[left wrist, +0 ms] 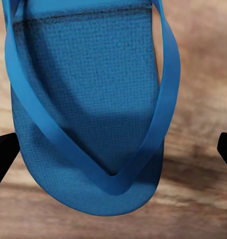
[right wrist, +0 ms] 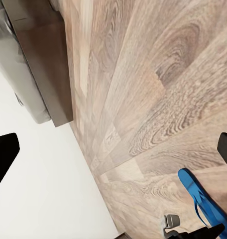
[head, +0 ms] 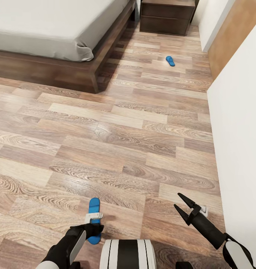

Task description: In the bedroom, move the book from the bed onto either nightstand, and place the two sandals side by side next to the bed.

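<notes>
Left gripper [head: 93,223] is down at floor level with one blue sandal [head: 94,220] right under it, its jaws spread wide on either side of the toe end and not touching it (so released, nothing grasped). In the left wrist view the sandal [left wrist: 88,124] sits flat on the wood-plank floor [head: 116,142], thong strap up, dark fingertips [left wrist: 4,154] off at both edges. Right gripper [head: 184,209] hangs off to the right of that one, jaws splayed open too, holding nothing, close to the white wall [head: 240,123]. Between the grippers and the rest of the room there's just bare planks, nothing in the way. The second sandal [head: 170,61] lies far ahead of both grippers, out on the floor between the bed [head: 57,33] and the wall, apart from the bed frame. Past it is the nightstand [head: 166,15], dark brown, drawers shut. The bed is ahead and to the left, pale mattress on a dark frame. Can't make out the book.
</notes>
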Controlling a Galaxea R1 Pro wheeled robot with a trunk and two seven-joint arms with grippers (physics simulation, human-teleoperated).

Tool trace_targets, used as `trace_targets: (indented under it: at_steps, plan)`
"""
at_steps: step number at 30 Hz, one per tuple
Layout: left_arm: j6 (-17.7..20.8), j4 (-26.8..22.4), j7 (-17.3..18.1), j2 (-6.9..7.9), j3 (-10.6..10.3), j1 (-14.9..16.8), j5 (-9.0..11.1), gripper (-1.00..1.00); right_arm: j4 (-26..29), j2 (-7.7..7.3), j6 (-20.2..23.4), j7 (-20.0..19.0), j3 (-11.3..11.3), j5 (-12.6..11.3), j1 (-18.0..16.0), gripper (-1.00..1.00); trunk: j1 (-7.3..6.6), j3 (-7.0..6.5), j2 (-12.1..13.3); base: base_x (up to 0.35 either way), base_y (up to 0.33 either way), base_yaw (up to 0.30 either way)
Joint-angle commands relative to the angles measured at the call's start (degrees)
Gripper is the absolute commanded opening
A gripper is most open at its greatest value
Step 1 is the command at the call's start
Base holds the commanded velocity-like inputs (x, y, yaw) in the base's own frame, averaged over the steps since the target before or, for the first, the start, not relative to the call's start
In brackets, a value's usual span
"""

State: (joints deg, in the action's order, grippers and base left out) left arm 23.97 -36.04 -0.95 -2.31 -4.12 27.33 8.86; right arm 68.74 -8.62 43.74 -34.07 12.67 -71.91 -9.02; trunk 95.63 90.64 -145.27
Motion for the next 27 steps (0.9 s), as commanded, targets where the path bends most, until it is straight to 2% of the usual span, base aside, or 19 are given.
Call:
trace_targets:
  at_steps: [1,27]
  plan:
    - [0.3,-0.1,-0.1,0.02,-0.1,0.0,0.5,1.00,0.0,0.01,0.4,0.0,0.1,-0.2,0.0,1.00,-0.01,0.03,0.0,0.000,0.000,0.000]
    - [0.3,-0.1,-0.4,-0.06,-0.2,0.0,0.4,1.00,0.0,0.01,0.4,0.0,0.1,-0.2,0.0,1.00,-0.01,0.03,0.0,0.000,0.000,0.000]
